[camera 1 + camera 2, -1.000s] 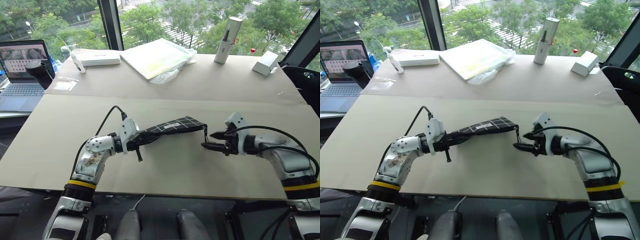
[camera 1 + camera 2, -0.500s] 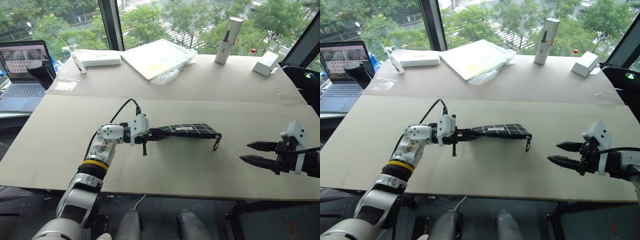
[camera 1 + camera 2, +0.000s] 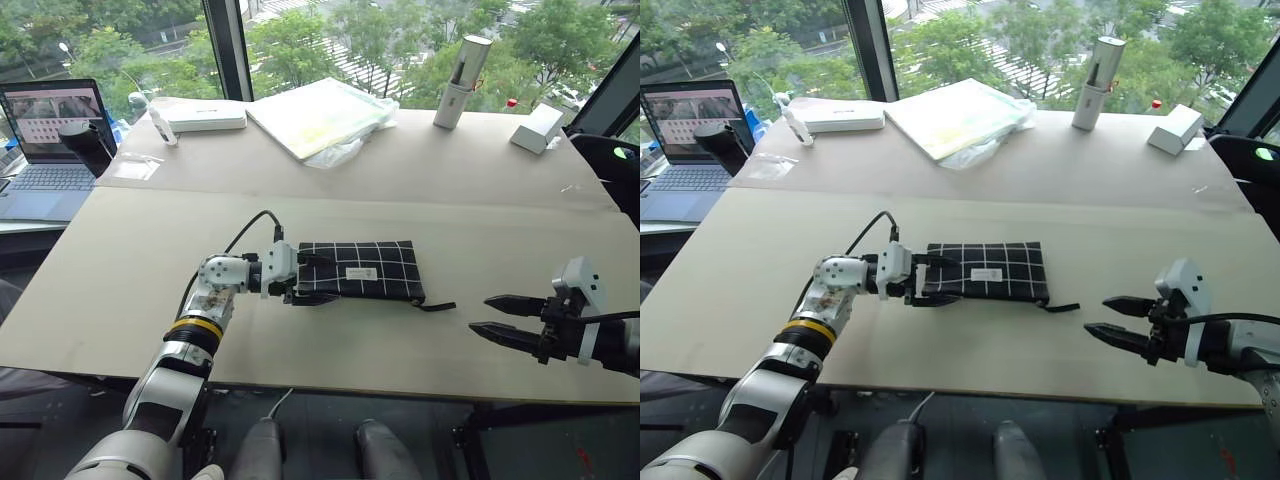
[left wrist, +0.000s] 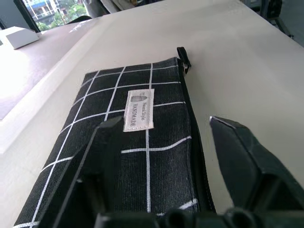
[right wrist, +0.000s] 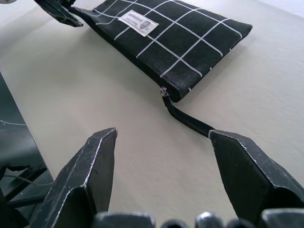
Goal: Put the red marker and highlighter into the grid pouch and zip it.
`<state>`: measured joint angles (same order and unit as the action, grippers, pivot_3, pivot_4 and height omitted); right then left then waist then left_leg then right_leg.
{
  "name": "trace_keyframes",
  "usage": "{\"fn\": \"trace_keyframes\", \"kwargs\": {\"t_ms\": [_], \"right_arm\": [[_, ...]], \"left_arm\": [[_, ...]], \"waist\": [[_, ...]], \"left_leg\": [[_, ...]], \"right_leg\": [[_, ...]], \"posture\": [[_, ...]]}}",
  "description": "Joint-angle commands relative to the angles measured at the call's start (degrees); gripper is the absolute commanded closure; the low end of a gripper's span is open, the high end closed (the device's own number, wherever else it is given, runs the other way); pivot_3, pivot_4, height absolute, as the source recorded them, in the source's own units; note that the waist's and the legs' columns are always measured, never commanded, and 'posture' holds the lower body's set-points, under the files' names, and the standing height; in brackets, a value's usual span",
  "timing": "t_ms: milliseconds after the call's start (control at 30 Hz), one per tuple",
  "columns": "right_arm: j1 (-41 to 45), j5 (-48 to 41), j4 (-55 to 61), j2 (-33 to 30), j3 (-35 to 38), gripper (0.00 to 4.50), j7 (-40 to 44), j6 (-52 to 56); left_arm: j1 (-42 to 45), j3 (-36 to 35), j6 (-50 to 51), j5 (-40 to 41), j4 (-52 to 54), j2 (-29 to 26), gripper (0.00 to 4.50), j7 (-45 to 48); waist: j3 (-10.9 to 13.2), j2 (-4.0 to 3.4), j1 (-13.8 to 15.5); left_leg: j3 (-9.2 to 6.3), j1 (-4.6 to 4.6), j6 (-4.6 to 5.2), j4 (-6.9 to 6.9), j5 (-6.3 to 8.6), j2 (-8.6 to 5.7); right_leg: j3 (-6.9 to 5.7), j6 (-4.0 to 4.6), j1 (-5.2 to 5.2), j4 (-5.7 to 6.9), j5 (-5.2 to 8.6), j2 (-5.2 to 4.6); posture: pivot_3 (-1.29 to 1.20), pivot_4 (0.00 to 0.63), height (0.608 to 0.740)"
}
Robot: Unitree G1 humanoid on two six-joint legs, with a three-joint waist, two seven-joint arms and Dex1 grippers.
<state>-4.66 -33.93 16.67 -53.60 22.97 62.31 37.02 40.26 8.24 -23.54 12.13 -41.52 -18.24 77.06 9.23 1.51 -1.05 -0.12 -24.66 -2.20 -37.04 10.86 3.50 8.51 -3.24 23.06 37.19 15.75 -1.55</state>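
a flat black fabric grid pouch with thin white lines and a small white label lies flat on the pale beige tabletop, its zipper run shut to the end and its black pull strap trailing off the corner nearest our right side. our left hand sits at the pouch's left end with its two black fingers spread apart, one over the fabric and one along the near edge, gripping nothing; in the left wrist view the label shows between those parted fingers. our right hand hovers well apart from the pouch above the tabletop's near right edge, fingers spread and empty, pointing toward the strap; the right wrist view shows the strap lying between its open fingers, untouched. at the far side of the tabletop we see a clear plastic sleeve of papers, a white rectangular box, a tall silver cylinder and a small white block. an open laptop stands off the left end.
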Motion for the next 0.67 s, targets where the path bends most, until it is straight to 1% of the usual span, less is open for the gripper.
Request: {"fn": "trace_keyframes", "kwargs": {"t_ms": [33, 100, 167, 233, 300, 433, 533, 667], "right_arm": [[1.9, 0.3, -1.0, 0.1, -1.1, 1.03, -0.2, -1.5], [2.9, 1.0, -2.6, 0.3, -2.3, 1.03, -0.2, -2.1], [4.3, 1.4, -4.4, 0.3, -3.4, 1.03, 0.1, -2.7], [6.3, 1.8, -6.6, 0.7, -4.6, 1.03, 0.3, -3.3], [7.9, 2.3, -8.6, 1.0, -6.0, 1.03, 0.5, -3.9], [11.0, 3.5, -12.1, 1.7, -9.1, 1.03, 1.1, -5.2], [14.1, 4.5, -15.0, 2.6, -11.9, 1.03, 1.9, -5.8], [17.1, 5.6, -17.8, 3.3, -14.3, 1.03, 2.7, -6.4]], "left_arm": [[-3.9, -3.9, 20.1, 9.9, 15.0, -1.7, 0.29, -2.8], [-7.0, -6.1, 30.0, 14.3, 23.6, -3.1, 0.29, -6.3], [-10.7, -9.3, 39.7, 18.2, 31.2, -4.7, 0.29, -12.7], [-14.8, -14.0, 46.5, 21.5, 37.4, -6.0, 0.29, -19.6], [-18.3, -18.0, 50.7, 23.6, 41.5, -7.1, 0.29, -24.7], [-24.5, -23.9, 56.6, 26.8, 48.0, -8.7, 0.29, -31.5], [-28.8, -27.8, 57.0, 27.8, 51.4, -8.0, 0.29, -36.2], [-31.5, -28.3, 58.0, 27.0, 54.4, -7.4, 0.29, -41.2]], "waist": [[0.0, -0.01, -0.3], [0.0, -0.01, -0.3], [0.0, -0.01, -0.4], [0.0, -0.02, -0.5], [0.0, -0.02, -0.8], [0.0, -0.01, -1.1], [0.0, -0.01, -0.9], [0.0, -0.01, -0.8]], "left_leg": [[0.00, 0.00, 0.00, 0.00, 0.00, 0.02], [-0.01, 0.00, 0.00, 0.00, 0.00, 0.06], [-0.01, 0.00, 0.00, 0.00, 0.00, 0.07], [-0.01, 0.01, 0.00, 0.00, 0.00, 0.08], [-0.01, 0.04, 0.00, 0.00, 0.00, 0.09], [-0.02, 0.05, 0.00, 0.01, 0.00, 0.10], [-0.01, 0.05, 0.00, 0.00, 0.00, 0.08], [-0.01, 0.06, -0.01, 0.00, -0.01, 0.09]], "right_leg": [[0.01, 0.00, 0.01, 0.02, 0.00, 0.00], [-0.01, 0.00, 0.02, 0.05, 0.00, 0.02], [-0.02, -0.01, 0.01, 0.06, 0.00, 0.02], [-0.02, -0.01, 0.01, 0.06, 0.01, 0.01], [-0.02, 0.00, -0.01, 0.05, 0.00, 0.01], [-0.05, 0.00, -0.02, 0.06, 0.00, 0.01], [-0.06, 0.00, -0.03, 0.03, 0.00, -0.01], [-0.08, 0.02, -0.03, 0.02, -0.01, -0.01]], "posture": [[0.00, 0.150, 0.738], [0.00, 0.150, 0.738], [0.00, 0.150, 0.738], [0.00, 0.150, 0.738], [0.00, 0.150, 0.738], [0.00, 0.150, 0.738], [0.00, 0.150, 0.738], [0.00, 0.150, 0.738]]}}
